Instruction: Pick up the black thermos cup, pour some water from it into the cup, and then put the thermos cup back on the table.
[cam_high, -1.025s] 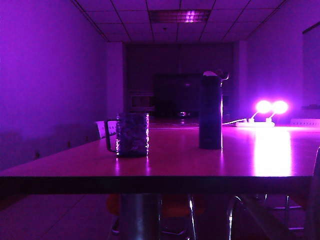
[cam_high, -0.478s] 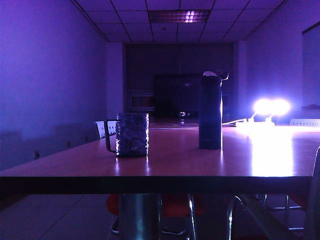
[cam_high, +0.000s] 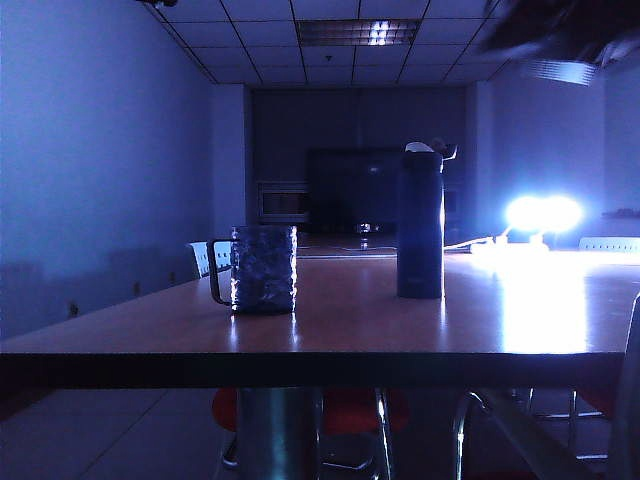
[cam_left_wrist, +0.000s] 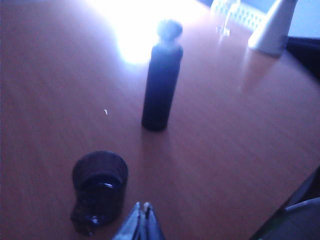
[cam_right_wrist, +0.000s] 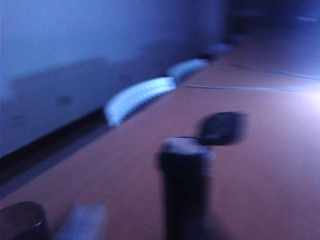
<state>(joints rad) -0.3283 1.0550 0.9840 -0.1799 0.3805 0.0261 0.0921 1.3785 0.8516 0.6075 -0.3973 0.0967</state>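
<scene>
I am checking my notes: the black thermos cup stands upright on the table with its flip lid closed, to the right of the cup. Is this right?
Not quite: the black thermos cup has its flip lid open, as the right wrist view shows. It does stand upright on the table, to the right of the cup in the exterior view.

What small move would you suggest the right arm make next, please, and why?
Probably bring the right gripper, blurred high above the table, down beside the black thermos cup. The thermos stands upright and untouched, lid flipped open, apart from the cup; the left gripper hovers shut near the cup.
</scene>
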